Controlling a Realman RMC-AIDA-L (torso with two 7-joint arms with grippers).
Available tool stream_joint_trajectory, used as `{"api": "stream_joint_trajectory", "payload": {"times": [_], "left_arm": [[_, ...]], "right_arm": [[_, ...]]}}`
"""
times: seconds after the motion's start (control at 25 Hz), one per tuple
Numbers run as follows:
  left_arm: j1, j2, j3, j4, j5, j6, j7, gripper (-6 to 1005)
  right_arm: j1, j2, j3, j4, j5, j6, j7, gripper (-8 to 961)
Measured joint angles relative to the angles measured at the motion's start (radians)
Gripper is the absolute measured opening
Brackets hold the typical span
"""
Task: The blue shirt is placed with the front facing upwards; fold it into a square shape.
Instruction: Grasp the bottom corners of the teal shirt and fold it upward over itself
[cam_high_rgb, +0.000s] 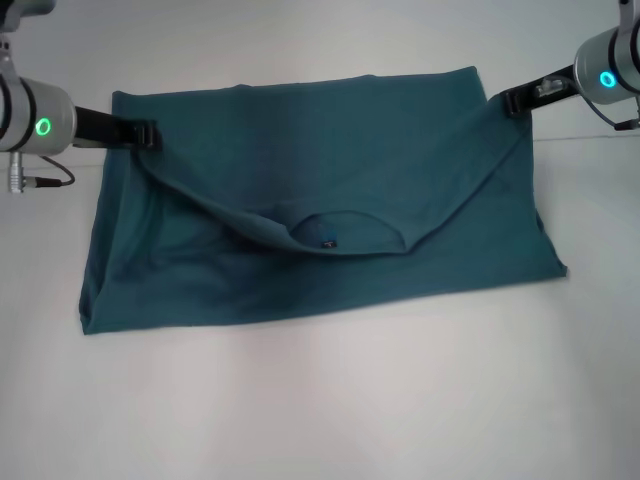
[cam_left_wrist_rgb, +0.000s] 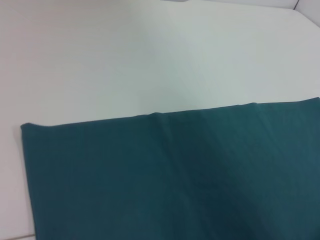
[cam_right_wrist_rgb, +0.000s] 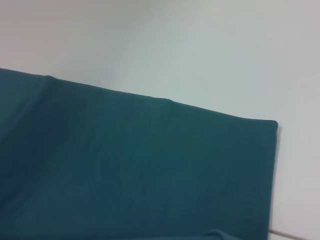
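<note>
The blue shirt (cam_high_rgb: 320, 200) lies spread wide on the white table, plain teal side up. Its upper layer is doubled over, and the collar (cam_high_rgb: 345, 232) with a small dark neck label (cam_high_rgb: 327, 243) sags down at the middle. My left gripper (cam_high_rgb: 148, 133) is shut on the cloth at the shirt's far left corner. At the far right corner my right gripper (cam_high_rgb: 510, 100) pinches the cloth too. The held layer droops in a V between them. The left wrist view shows a straight edge of the shirt (cam_left_wrist_rgb: 175, 175). In the right wrist view a corner of the shirt (cam_right_wrist_rgb: 150, 165) lies on the table.
The white table (cam_high_rgb: 320, 400) stretches bare in front of the shirt and on both sides. A thin table seam (cam_high_rgb: 590, 137) runs in front of the right arm. A grey cable (cam_high_rgb: 45, 181) hangs off the left wrist.
</note>
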Motion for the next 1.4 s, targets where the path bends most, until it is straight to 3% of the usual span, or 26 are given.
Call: {"api": "stream_joint_trajectory", "payload": {"times": [0.64, 0.8, 1.2, 1.4], "left_arm": [[-0.015, -0.008, 0.008, -0.014, 0.002, -0.043, 0.002, 16], [-0.009, -0.020, 0.008, -0.012, 0.007, -0.052, -0.004, 56], [0.001, -0.012, 0.001, -0.037, 0.025, -0.051, -0.066, 155], [0.014, -0.013, -0.001, -0.030, 0.061, -0.053, -0.116, 356]], "right_arm": [[0.003, 0.000, -0.010, 0.010, -0.003, 0.042, -0.007, 136], [0.000, 0.008, -0.049, 0.012, -0.004, 0.059, -0.010, 141], [-0.006, 0.025, -0.107, 0.025, -0.084, 0.100, 0.002, 152], [-0.008, 0.046, -0.098, 0.026, -0.132, 0.132, 0.007, 354]]}}
